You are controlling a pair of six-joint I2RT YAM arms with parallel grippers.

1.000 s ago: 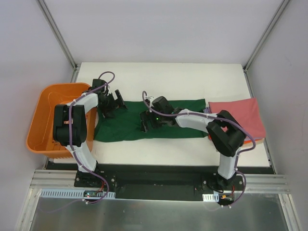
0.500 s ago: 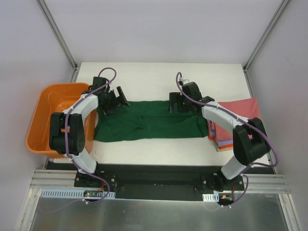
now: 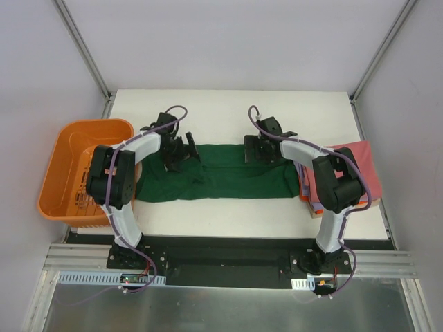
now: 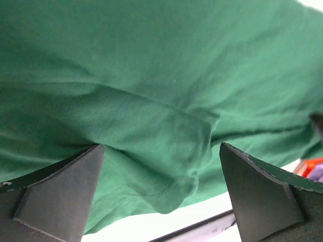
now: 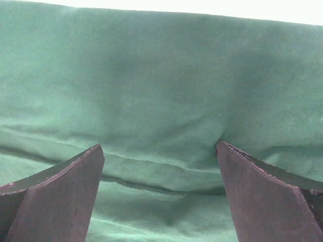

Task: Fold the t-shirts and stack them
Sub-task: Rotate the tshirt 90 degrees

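A: Now, left to right. Basket [image 3: 59, 142] sits off the worktop's [image 3: 228, 111] left edge. Left jaws?
B: Wide apart, low over the middle of the green shirt's [image 3: 228, 181] width, towards its left end. They straddle a rumpled hem fold, with nothing gripped.
A: Shirt position?
B: Flat on the worktop, a long band across the middle, between the arms.
A: Right jaws?
B: Also spread and empty, over the shirt, short of its far edge, right of centre. Judged: both are set for a paired pinch, to lift the shirt and fold it over.
A: Stack [image 3: 346, 166]?
B: Pink-red on top, at the right edge, just beside the shirt's end. Judged: kept close so the folded piece travels little.
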